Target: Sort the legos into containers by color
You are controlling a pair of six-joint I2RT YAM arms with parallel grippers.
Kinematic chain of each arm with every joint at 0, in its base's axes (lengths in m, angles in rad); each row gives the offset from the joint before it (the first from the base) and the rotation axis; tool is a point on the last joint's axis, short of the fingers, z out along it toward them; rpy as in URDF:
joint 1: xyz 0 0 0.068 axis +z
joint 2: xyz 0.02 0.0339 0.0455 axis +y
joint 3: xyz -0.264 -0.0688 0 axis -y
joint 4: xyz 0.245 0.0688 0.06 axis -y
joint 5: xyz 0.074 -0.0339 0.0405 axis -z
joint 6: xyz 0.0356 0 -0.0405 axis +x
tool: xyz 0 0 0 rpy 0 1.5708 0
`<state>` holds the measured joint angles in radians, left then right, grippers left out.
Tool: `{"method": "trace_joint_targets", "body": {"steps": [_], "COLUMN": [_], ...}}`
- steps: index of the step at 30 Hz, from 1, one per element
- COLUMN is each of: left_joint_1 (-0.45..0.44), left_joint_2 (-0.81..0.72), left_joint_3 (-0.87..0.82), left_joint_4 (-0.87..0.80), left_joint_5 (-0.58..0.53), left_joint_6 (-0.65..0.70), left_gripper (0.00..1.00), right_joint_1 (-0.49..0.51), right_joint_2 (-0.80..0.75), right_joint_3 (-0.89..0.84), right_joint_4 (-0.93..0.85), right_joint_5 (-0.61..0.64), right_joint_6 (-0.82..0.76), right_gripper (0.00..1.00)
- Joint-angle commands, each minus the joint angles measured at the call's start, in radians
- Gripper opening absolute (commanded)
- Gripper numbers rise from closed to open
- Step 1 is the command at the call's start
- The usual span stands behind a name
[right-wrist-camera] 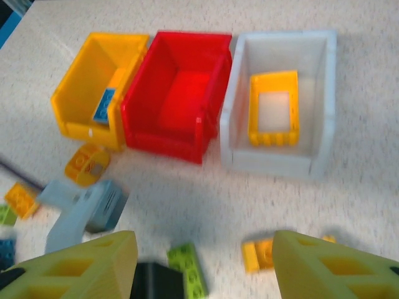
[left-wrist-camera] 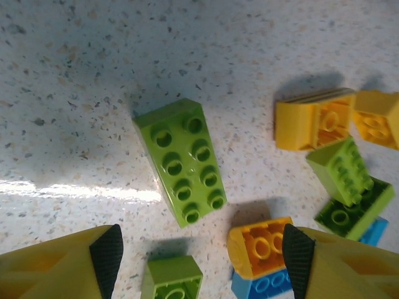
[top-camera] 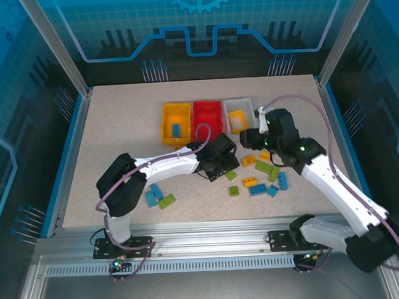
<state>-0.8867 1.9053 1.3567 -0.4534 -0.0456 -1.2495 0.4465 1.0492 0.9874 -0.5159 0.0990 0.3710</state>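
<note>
Left wrist view: left gripper (left-wrist-camera: 201, 255) points down, fingers spread wide, long green brick (left-wrist-camera: 182, 161) at 12 o'clock. Right gripper (right-wrist-camera: 202, 249) is spread wide too, white bin (right-wrist-camera: 274, 163) at 1 o'clock.

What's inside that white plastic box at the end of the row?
One orange-yellow frame-shaped lego piece lies flat on the floor of the white rectangular plastic bin; its middle looks white. Nothing else shows inside. The near wall covers a thin strip of floor.

Legos (top-camera: 257, 189) clutter centre-right; bins (top-camera: 207, 119) block rear.
</note>
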Motion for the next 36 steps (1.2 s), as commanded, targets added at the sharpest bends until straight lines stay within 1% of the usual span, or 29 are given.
{"method": "trace_joint_targets", "body": {"steps": [1,4,6,8,10,11,18,21,23,25,28,31,34,36], "left_joint_1": [-0.001,-0.001,-0.003,-0.003,-0.003,-0.003,-0.004,-0.001,-0.002,-0.001,0.000,0.021,0.074,0.119], "left_joint_2": [0.056,0.105,0.135,0.145,0.156,0.167,0.218,0.225,0.221,0.201,0.124,0.049,0.030,0.046], "left_joint_3": [0.067,0.094,0.122,0.122,0.127,0.136,0.170,0.171,0.170,0.167,0.153,0.173,0.234,0.287], "left_joint_4": [-0.074,-0.073,-0.105,-0.099,-0.097,-0.101,-0.127,-0.124,-0.123,-0.133,-0.151,-0.189,-0.222,-0.230], "left_joint_5": [0.023,0.036,0.035,0.032,0.028,0.025,0.015,0.003,-0.010,-0.037,-0.114,-0.186,-0.206,-0.184], "left_joint_6": [-0.062,-0.065,-0.064,-0.074,-0.078,-0.073,-0.063,-0.053,-0.043,-0.027,0.025,0.130,0.272,0.361], "left_gripper": [0.73,0.72,0.71,0.68,0.65,0.64,0.54,0.47,0.37,0.31,0.27,0.25,0.25,0.25], "right_joint_1": [0.031,0.061,0.072,0.077,0.080,0.082,0.096,0.101,0.103,0.103,0.102,0.100,0.081,0.061], "right_joint_2": [-0.122,-0.204,-0.236,-0.253,-0.259,-0.258,-0.236,-0.233,-0.235,-0.245,-0.260,-0.270,-0.262,-0.240], "right_joint_3": [-0.055,-0.085,-0.100,-0.102,-0.102,-0.129,-0.121,-0.125,-0.127,-0.130,-0.127,-0.138,-0.168,-0.188], "right_joint_4": [-0.058,-0.120,-0.147,-0.162,-0.165,-0.165,-0.151,-0.144,-0.139,-0.133,-0.116,-0.056,0.068,0.167], "right_joint_5": [-0.032,-0.004,0.008,0.015,0.020,0.020,0.031,0.030,0.025,0.020,0.002,-0.037,-0.109,-0.168], "right_joint_6": [0.036,0.070,0.088,0.100,0.105,0.106,0.115,0.118,0.118,0.115,0.110,0.116,0.136,0.157], "right_gripper": [0.61,0.61,0.61,0.61,0.61,0.61,0.61,0.61,0.61,0.61,0.61,0.61,0.61,0.61]}}
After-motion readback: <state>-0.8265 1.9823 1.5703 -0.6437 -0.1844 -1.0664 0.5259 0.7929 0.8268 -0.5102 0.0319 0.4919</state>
